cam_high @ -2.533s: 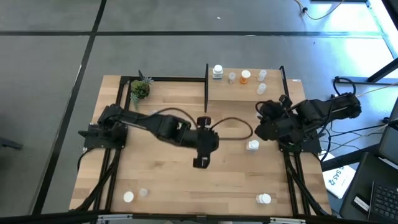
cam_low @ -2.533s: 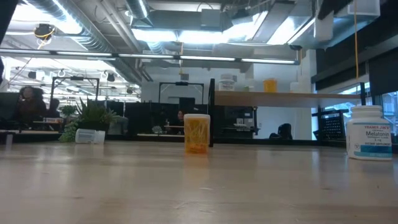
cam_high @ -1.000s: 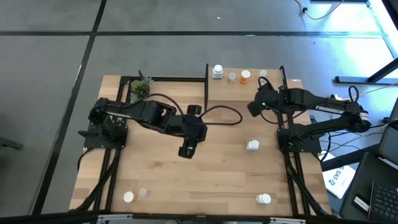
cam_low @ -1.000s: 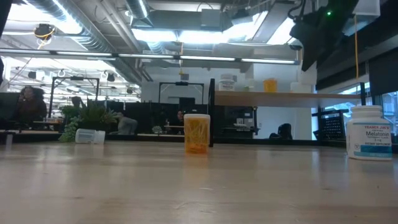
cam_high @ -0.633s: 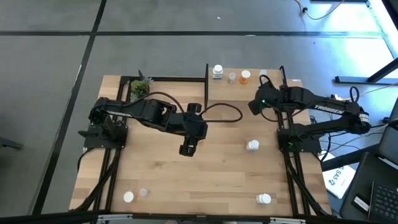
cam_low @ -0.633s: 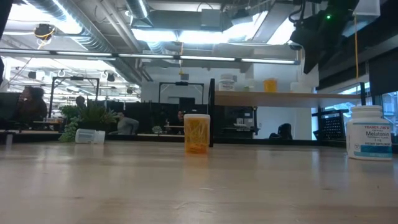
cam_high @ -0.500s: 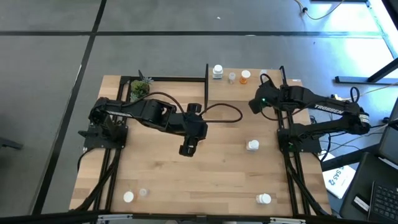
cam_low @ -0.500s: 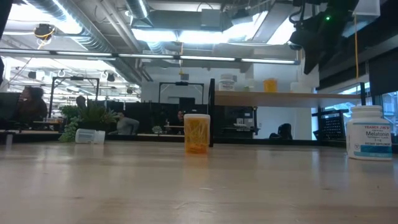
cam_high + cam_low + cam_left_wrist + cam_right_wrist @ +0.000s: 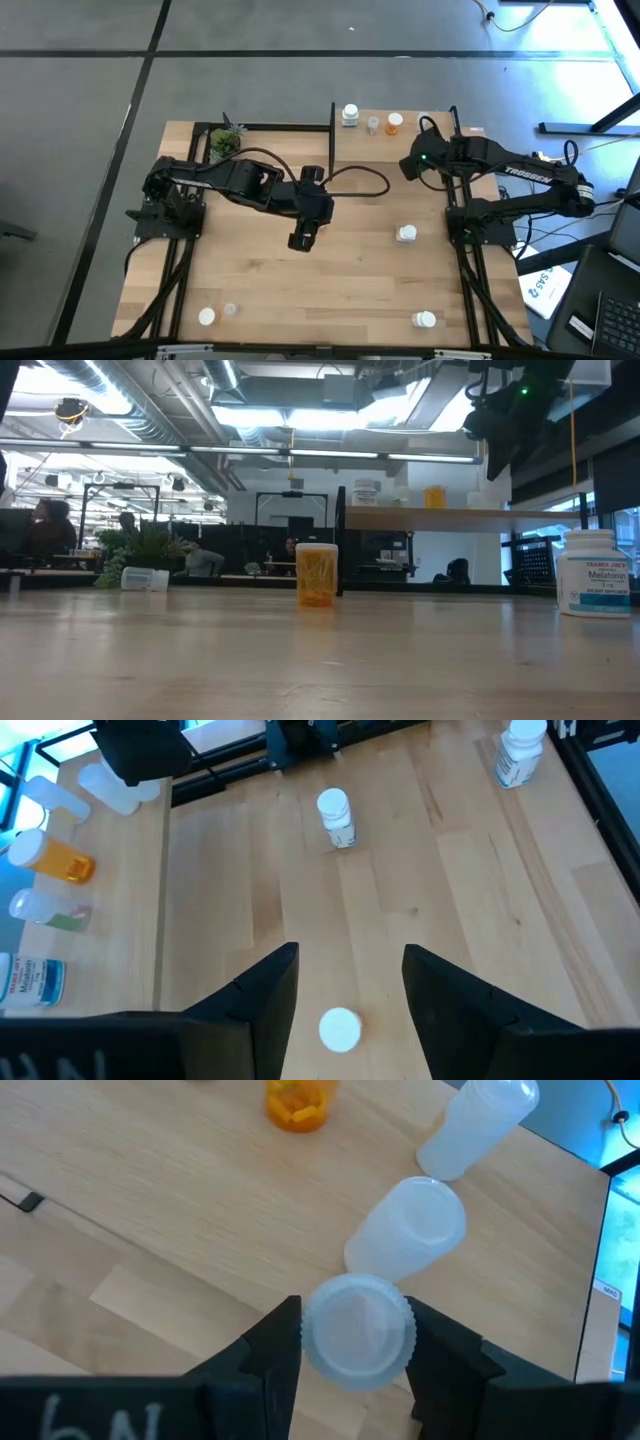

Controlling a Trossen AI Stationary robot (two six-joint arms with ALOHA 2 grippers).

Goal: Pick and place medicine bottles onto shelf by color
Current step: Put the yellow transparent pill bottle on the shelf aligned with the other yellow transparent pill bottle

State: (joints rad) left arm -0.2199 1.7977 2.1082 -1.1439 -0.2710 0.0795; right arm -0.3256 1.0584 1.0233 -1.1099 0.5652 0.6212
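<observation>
Little green potted plant sits in the far left corner of the wooden tabletop, near the black frame rail. Gray floor all around, a black cable looping over the wood, and some papers off the right edge. People at desks across the room.

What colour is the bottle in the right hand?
Clear bottle, frosted translucent, ribbed cap; best in the right wrist view.

The left arm reaches from its base toward the tabletop's middle, its hand hanging above the wood with fingers apart and nothing between them. The right arm stretches toward the far edge, its hand clamping a clear, ribbed-capped bottle.
</observation>
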